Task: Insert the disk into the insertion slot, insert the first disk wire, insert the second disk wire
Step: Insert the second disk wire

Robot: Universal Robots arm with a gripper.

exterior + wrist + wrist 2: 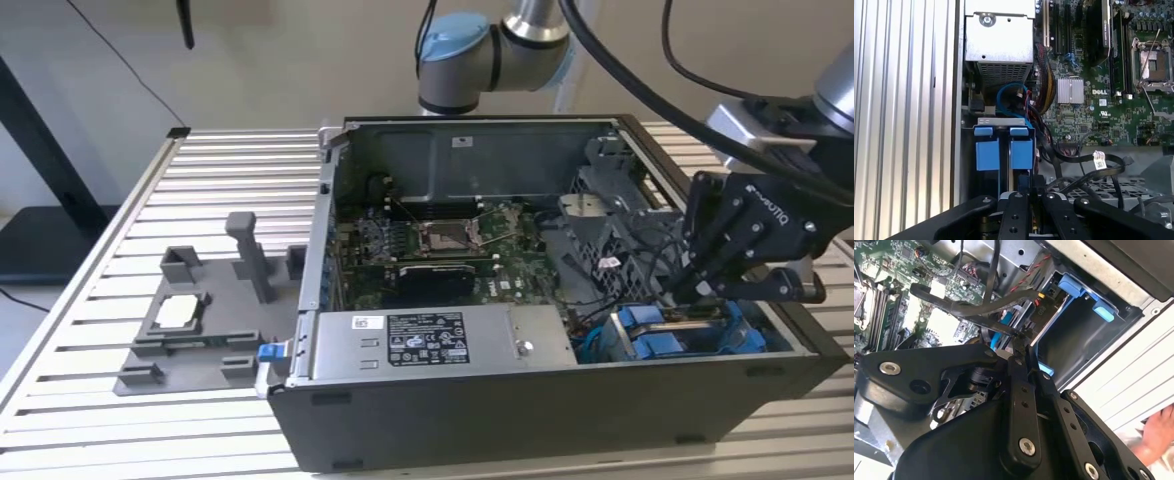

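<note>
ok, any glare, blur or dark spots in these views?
Exterior view: even light, computer case front dark. Second wrist view: gripper linkage near and soft, a hand blurred at the edge. First wrist view: motherboard sharp, metal table slats bright with mild glare.

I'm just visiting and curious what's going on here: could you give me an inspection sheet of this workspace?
Surface: ribbed silver metal table, carrying open black computer case.
Job's things: blue-framed silver disk seems seated in grey-blue plastic slot.
Clutter: grey plastic parts fixture beside case.
Grippers: black gripper low over slot.
Cables: black wires and blue cable loose inside case.
Surroundings: person's hand near table edge.
</note>
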